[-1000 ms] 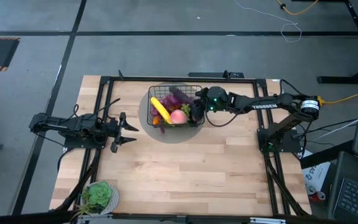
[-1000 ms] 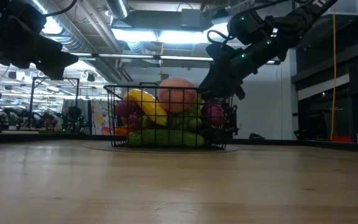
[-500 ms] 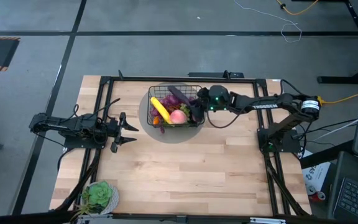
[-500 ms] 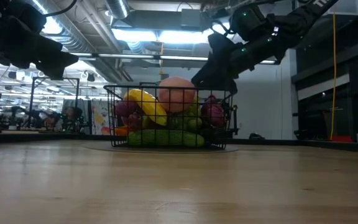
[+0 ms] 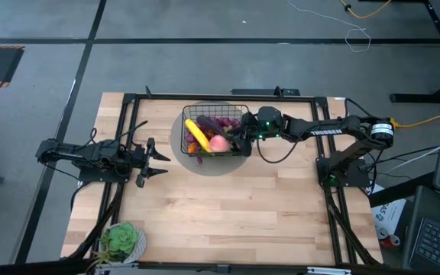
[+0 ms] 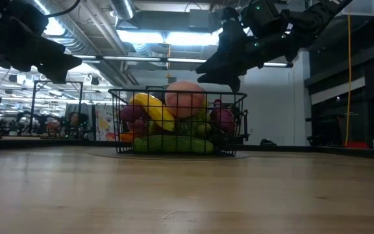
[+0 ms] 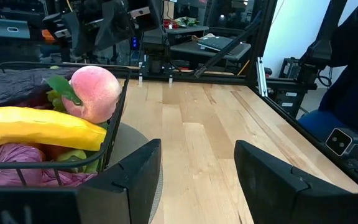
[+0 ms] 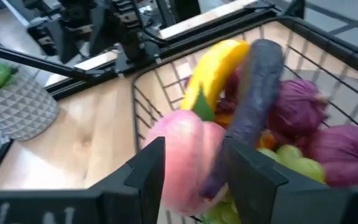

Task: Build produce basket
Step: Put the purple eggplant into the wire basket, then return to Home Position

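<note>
- Wooden table under both arms.
- Left gripper rests beside the basket, fingers apart, empty.
- Basket sits on a grey disc, filled: banana, peach, eggplant.
- Right gripper hovers over the basket's right edge, fingers parted, seemingly holding nothing.

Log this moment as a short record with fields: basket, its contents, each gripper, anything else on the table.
basket: black wire basket sitting on a round grey disc
contents: banana, peach, eggplant, purple grapes, green grapes
right gripper: open, empty, above the basket's right edge
left gripper: open, empty, on the table's left side, apart from the basket
other: potted plant at the near left corner
</note>
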